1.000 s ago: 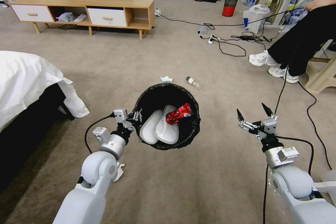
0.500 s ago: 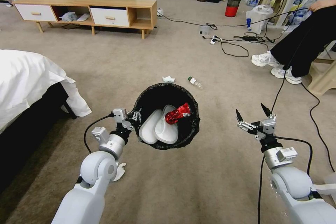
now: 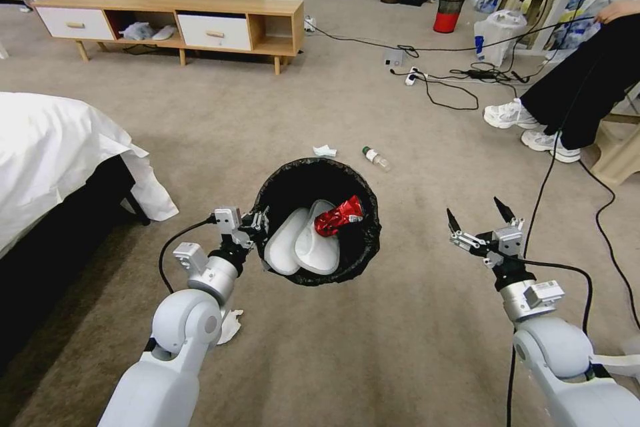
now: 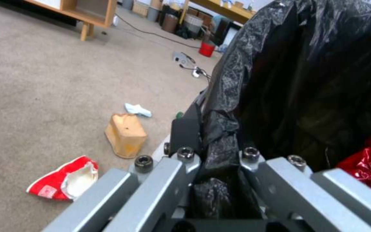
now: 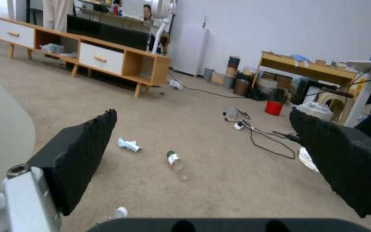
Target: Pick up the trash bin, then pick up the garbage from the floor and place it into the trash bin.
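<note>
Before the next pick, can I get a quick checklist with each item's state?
1. Left gripper clamped on the bin rim: ok.
2. Bin held upright, mouth open: ok.
3. Right gripper open and empty: ok.
4. Bottle on the carpet ahead of the right gripper, nothing between them: ok.
5. Tissue, paper bag and cup off the floor: not ok.
6. Room in the bin for more: cannot tell.

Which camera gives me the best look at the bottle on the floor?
The right wrist view: the bottle lies unobstructed on the carpet between the open right gripper's fingers. The head view shows it small beyond the trash bin; in the left wrist view the bin hides all but its green cap.
</note>
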Robot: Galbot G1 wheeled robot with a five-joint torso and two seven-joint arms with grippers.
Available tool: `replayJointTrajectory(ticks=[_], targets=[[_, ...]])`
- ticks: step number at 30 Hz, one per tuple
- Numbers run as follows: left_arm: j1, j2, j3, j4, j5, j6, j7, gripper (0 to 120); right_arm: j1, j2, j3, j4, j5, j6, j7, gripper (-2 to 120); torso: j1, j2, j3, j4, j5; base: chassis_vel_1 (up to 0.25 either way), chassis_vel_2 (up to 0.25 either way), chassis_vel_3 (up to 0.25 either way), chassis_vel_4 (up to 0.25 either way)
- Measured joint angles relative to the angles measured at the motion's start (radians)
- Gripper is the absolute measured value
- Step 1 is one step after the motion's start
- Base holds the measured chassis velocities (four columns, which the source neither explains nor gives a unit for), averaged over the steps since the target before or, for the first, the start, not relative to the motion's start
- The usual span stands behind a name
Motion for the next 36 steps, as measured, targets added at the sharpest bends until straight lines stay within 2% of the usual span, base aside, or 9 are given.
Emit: replayJointTrajectory(ticks=[21,36], targets=[[-0.012,-0.001,-0.003,0.011,-0.004,-0.003,-0.005,4,0.017,0.006,-0.011,-0.019,0.0,0.003,-0.001,100,0.0,0.0,0.0,0.0,0.0,0.0,0.0,0.0,0.0],[-0.014,-0.001,-0.004,0.019,-0.004,-0.006,-0.004,3,0.029,0.013,-0.022,-0.029,-0.003,0.004,-0.002,100,0.0,0.0,0.0,0.0001,0.0,0.052,0.055,0.055,0.043]])
